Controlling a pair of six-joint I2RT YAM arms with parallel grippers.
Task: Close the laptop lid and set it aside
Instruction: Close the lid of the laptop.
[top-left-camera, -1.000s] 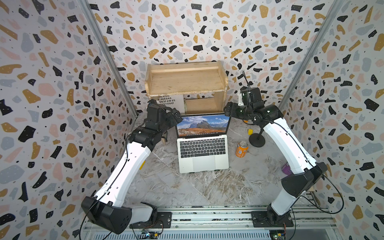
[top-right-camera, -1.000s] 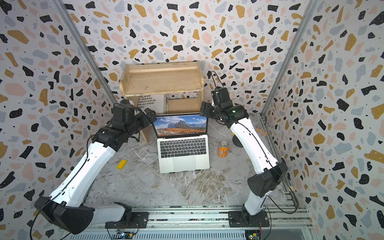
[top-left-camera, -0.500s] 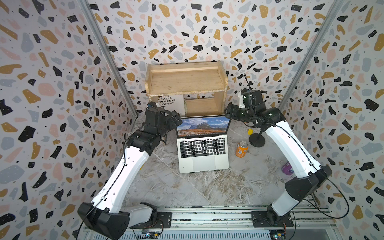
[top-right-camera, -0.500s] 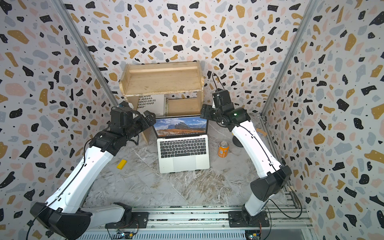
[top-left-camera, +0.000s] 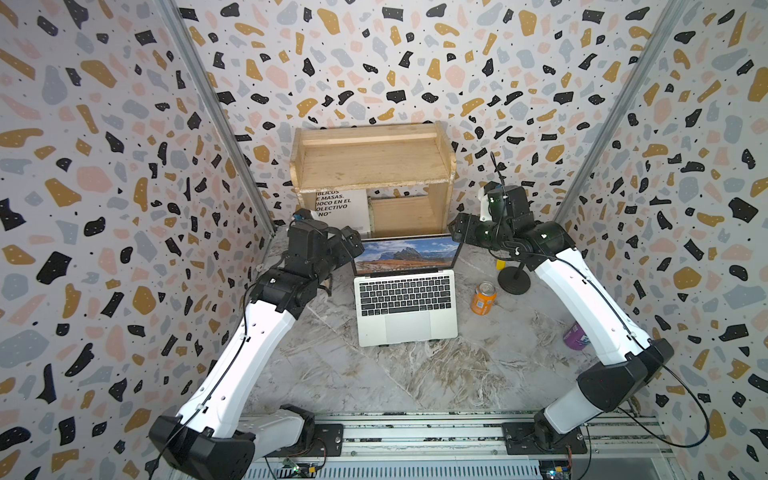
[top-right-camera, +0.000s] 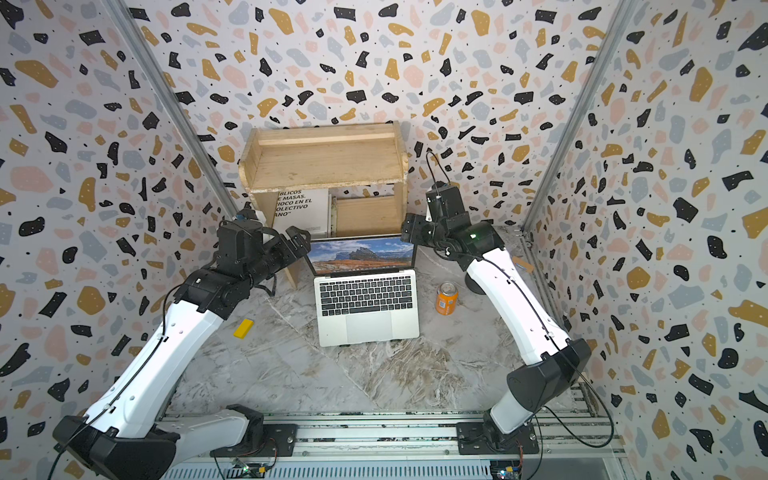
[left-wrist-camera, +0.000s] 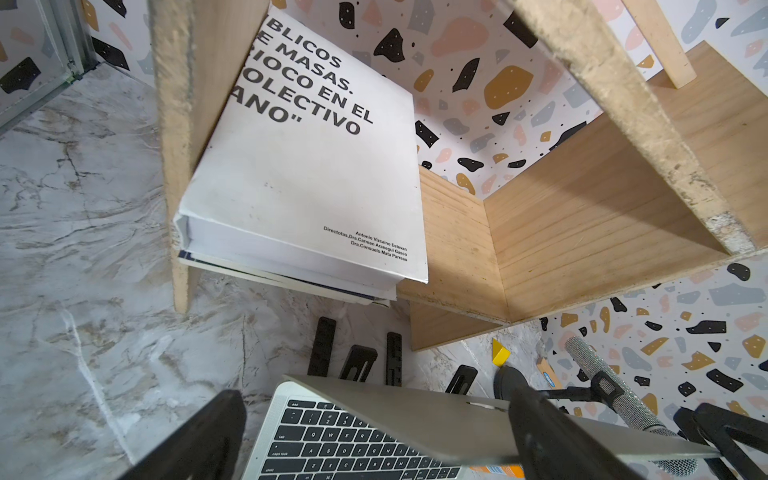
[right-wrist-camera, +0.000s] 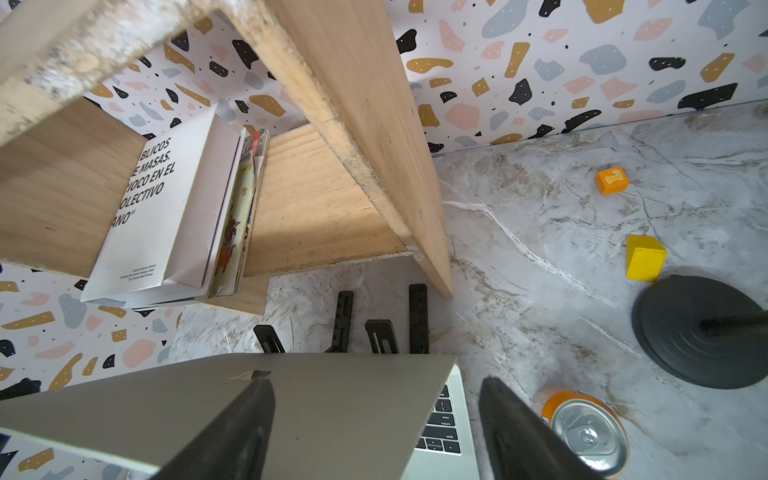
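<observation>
a silver laptop (top-left-camera: 406, 309) sits open near the middle of a marble-patterned table (top-left-camera: 374, 382), just in front of a wooden shelf (top-left-camera: 370, 166), with its keyboard facing the arm bases. the laptop lid (top-left-camera: 405, 257) stands up, tilted back, its screen showing a mountain scene. the left gripper (top-left-camera: 353, 246) hovers at the lid's upper corner on its own side, jaws spread wide with the corner between them. the right gripper (top-left-camera: 458, 230) sits at the opposite corner, jaws also apart, clamping nothing. i cannot tell whether any finger touches the lid. black stand legs (right-wrist-camera: 417, 316) poke out behind the laptop. an orange can (top-left-camera: 483, 298) stands just beside the laptop on the right arm's side, near a round black base (top-left-camera: 514, 281). a white book (left-wrist-camera: 307, 166) leans inside the shelf.
</observation>
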